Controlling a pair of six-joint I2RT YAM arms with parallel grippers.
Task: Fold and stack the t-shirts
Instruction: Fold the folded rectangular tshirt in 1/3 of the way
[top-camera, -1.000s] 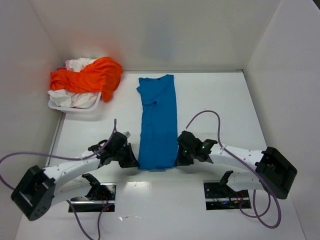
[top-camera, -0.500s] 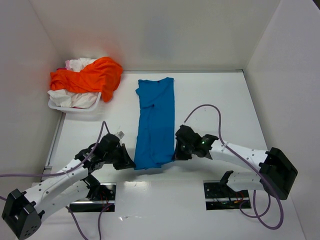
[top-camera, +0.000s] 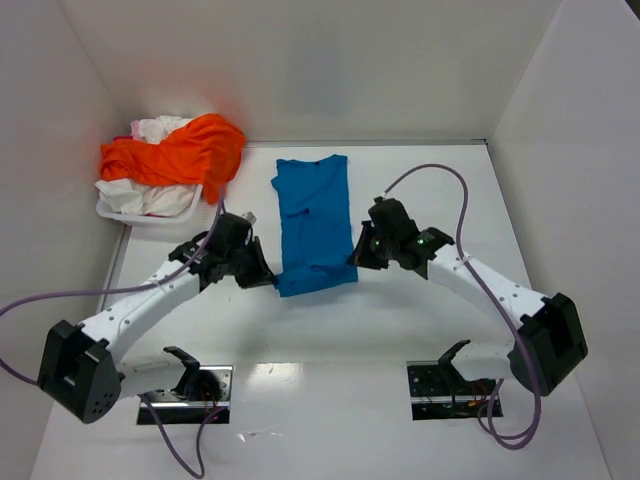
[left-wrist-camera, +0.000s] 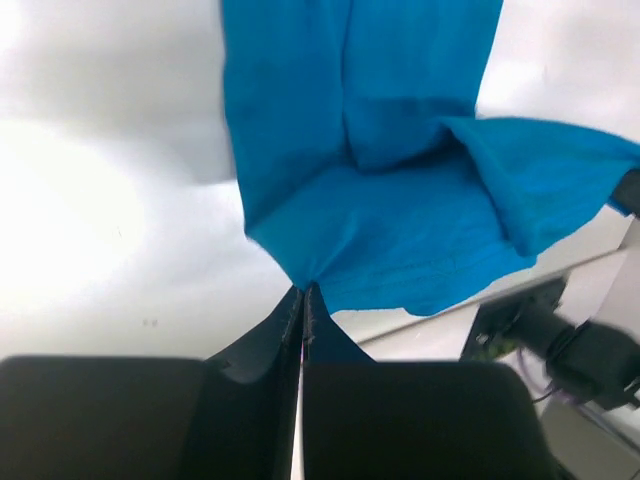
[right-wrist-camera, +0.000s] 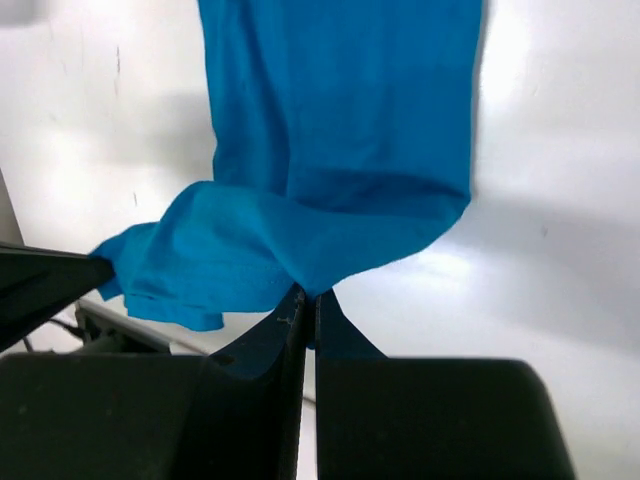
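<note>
Carried forward since a second ago, the near hem of the blue shirt now hangs over its middle on the table. Pressed shut, the left gripper and right gripper pinch its corners level, probably so the fold lands square. Wrist views show the bite and the sagging cloth; overhead shows the hem's reach.

You see the white table; on it lie the blue t-shirt (its near end is lifted) and a white basket at the far left.
</note>
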